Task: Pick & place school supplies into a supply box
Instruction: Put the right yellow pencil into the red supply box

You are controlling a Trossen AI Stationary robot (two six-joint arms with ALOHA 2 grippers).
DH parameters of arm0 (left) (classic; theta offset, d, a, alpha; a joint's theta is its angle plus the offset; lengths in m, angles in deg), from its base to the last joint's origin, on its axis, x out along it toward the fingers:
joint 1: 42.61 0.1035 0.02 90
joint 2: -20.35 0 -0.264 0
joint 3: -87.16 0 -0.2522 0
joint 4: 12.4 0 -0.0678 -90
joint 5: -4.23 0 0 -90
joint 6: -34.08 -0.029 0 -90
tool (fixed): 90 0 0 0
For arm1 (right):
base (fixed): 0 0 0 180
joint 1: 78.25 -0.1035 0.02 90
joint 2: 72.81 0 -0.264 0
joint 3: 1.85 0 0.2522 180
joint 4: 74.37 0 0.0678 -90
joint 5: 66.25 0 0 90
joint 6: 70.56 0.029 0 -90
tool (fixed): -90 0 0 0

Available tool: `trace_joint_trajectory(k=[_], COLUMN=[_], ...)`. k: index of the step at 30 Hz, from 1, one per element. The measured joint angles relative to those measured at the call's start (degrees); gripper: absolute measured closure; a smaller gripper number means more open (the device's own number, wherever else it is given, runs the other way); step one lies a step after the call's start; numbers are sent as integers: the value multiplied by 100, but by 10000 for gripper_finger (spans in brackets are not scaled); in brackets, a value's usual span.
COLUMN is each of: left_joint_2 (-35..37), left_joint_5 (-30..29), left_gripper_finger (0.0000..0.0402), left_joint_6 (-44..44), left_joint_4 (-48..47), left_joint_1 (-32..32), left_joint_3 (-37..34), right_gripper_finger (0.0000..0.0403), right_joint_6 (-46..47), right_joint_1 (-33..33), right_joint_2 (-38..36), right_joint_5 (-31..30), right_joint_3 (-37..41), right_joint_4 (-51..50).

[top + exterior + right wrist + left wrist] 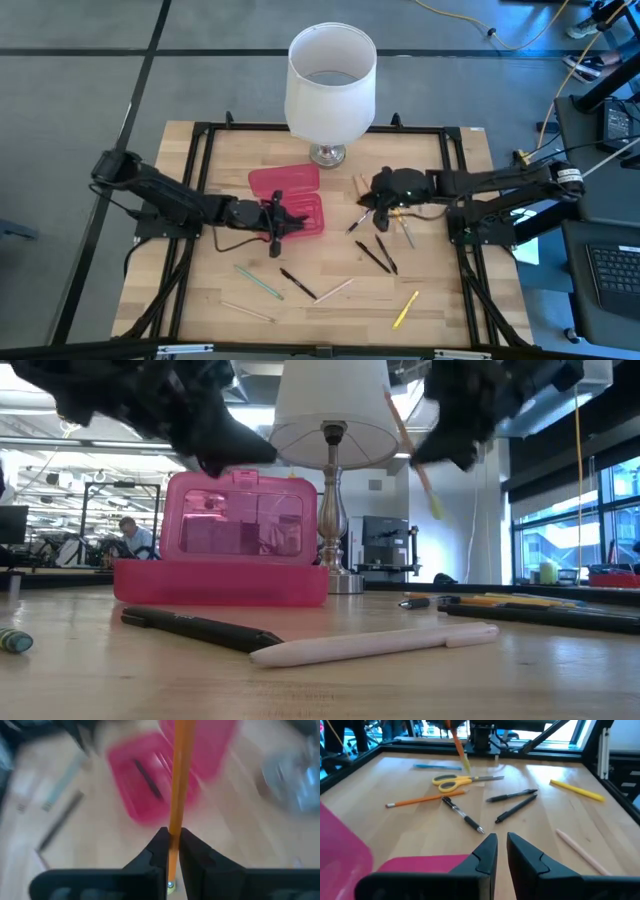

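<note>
Right gripper (171, 840), seen through its own wrist camera, pinches an orange pencil (178, 775) between narrow dark fingers; the thin straight shaft runs forward from the jaws toward the supply box (150, 780), a blurred pink tray with one dark pen lying inside. Everything round the box is smeared and hard to read.

From above, that gripper (385, 200) hangs over the wood to the right of the box (300, 212), and the pencil itself is hard to pick out there. The left gripper (283, 228) hovers over the box's open tray, its fingers nearly together with nothing visibly between them. The hinged lid lies back toward the white lamp (331, 85).

At table height, the box (235, 555) is translucent pink plastic, lid upright; both arms are cut off at the top. A black pen (195, 628) and a pale pen (375, 643) lie in front of the box.

The left wrist camera shows yellow-handled scissors (457, 781) beyond the box, blades pointing away from an orange pencil lying flat beside them.
</note>
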Motion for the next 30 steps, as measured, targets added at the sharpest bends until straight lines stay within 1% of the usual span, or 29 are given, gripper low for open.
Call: trace_joint_trajectory(k=[4,7,12,17,21,25,30], left_joint_2=[-607,-977,-1412,-1732,-2034,-2240,-2296], left_joint_5=[-2,-7,60,214,273,284,386], left_gripper_finger=[375,385,399,400,400,399,400], left_joint_6=[1,96,151,525,751,855,856], left_joint_4=[738,1263,2005,2002,1994,2003,2005], left_joint_1=[0,0,36,161,199,199,199], left_joint_3=[0,1,15,175,345,505,616], right_gripper_finger=[372,373,369,374,369,370,372], right_joint_6=[-561,-831,-1226,-1601,-1746,-1731,-1731], right_joint_1=[-236,-424,-707,-888,-947,-947,-945], right_joint_2=[0,78,565,1178,1466,1583,1616], right_joint_5=[-5,-5,-6,-1,68,141,144], right_joint_3=[0,-2,-4,-2,-3,-4,-4], right_joint_4=[955,1412,2106,2928,3436,3562,3566])
